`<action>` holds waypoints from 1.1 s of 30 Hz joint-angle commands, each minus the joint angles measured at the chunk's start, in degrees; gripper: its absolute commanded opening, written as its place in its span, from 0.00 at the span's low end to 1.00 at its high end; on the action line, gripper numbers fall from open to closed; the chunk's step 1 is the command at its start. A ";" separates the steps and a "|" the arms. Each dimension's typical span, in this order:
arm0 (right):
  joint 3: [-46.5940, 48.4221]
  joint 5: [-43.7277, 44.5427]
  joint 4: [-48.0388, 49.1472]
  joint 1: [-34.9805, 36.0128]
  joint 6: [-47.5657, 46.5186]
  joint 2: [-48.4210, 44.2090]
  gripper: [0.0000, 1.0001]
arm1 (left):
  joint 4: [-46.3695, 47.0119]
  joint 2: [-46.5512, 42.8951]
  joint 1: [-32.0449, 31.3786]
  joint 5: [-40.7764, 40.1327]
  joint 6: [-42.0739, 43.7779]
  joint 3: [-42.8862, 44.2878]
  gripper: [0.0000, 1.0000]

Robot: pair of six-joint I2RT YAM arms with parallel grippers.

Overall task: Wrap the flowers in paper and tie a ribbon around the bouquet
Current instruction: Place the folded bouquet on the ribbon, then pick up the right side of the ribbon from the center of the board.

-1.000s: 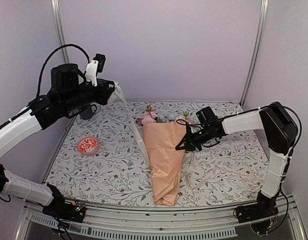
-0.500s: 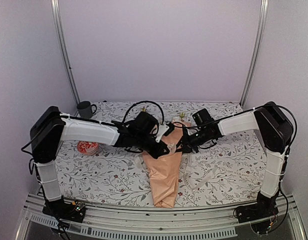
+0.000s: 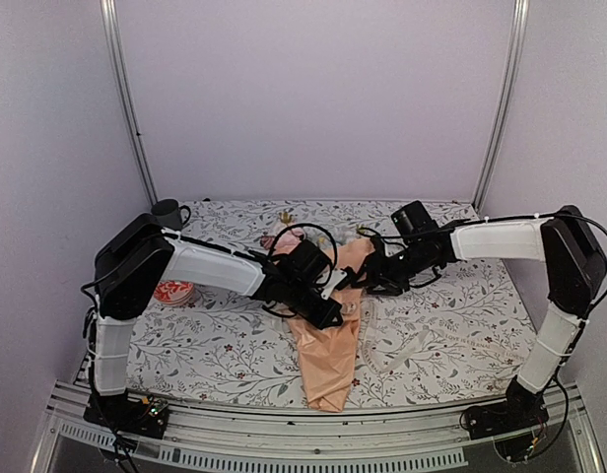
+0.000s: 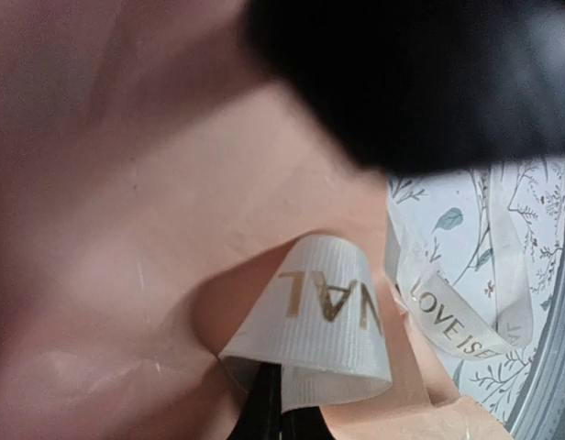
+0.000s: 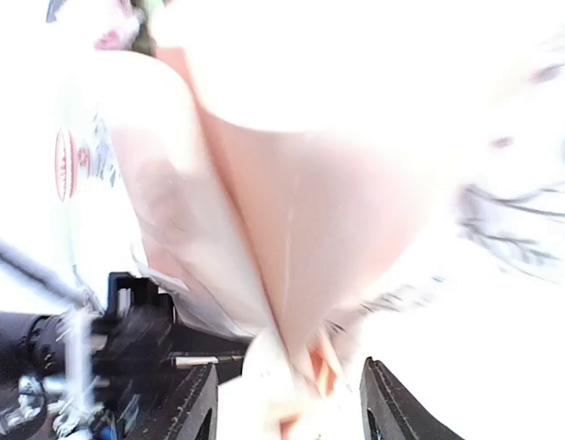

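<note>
Top external view: the bouquet (image 3: pixel 328 340) lies along the middle of the leaf-patterned counter (image 3: pixel 205 350). Its peach-orange paper (image 3: pixel 333 370) narrows to a point toward the near edge, and the flowers (image 3: pixel 287 236) show pink and yellow at the far end. The left hand (image 3: pixel 335 317) reaches in from the bouquet's left and sits low on the upper part of the cone. The right hand (image 3: pixel 363 279) comes in from the bouquet's right and meets the cone's far right edge. The cream-white ribbon (image 3: pixel 387 345) trails in loose loops on the counter just right of the bouquet. A red-and-white dish (image 3: pixel 172 291) lies well to the bouquet's left, and a dark mug (image 3: pixel 168 213) stands farther left of the bouquet, at the back corner. Left wrist view: the left hand's fingers (image 4: pixel 267 411) are pressed together on a fold of gold-lettered ribbon that arches over the paper, and another stretch curls on the counter at the bouquet's right. Right wrist view, washed out and blurred: the right hand's fingers (image 5: pixel 198 408) stand apart, with a crumpled tip of paper between them that appears to touch neither.
</note>
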 commanded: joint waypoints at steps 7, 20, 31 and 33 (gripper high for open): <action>-6.22 25.50 -31.49 -4.41 -4.47 -17.13 0.57 | -1.81 1.27 0.51 0.59 -0.46 -0.62 0.00; -12.08 25.69 -33.92 -4.05 -10.09 -12.57 0.93 | -0.89 0.39 0.51 1.30 0.01 -1.74 0.00; -5.58 28.68 -32.41 -4.40 -19.24 -3.09 0.93 | -0.82 0.25 0.46 1.23 0.01 -1.93 0.00; -4.98 27.71 -31.76 -4.41 -20.71 -1.64 0.81 | -0.89 0.21 0.47 1.32 0.13 -1.94 0.00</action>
